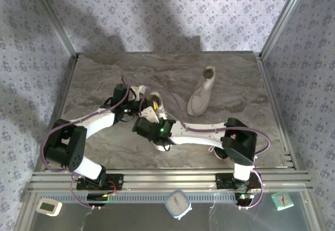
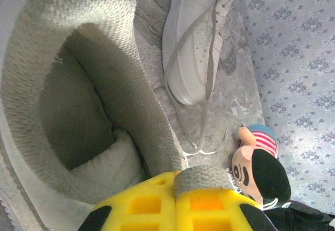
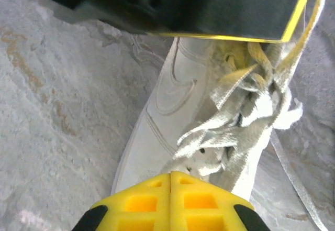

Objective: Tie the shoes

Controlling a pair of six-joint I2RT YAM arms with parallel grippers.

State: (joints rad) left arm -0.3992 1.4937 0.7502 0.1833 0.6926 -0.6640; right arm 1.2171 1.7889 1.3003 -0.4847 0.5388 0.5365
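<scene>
L fingers (image 2: 180, 202) clamped on the tongue (image 2: 201, 180) of the near shoe (image 3: 157, 116); R fingers (image 3: 176, 194) closed tight too, grip unclear. Knotting stage, I'd say: next needs strands crossed taut

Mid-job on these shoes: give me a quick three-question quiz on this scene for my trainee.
1. True or false: the left tool and the right tool are both open.
2. What else lies on the table with the far shoe? A cup; B plush toy; C brush.
3. Fill in: the left tool pinches a ____.

Key: 1 false, both are shut; 2 B; 3 shoe tongue.
</scene>
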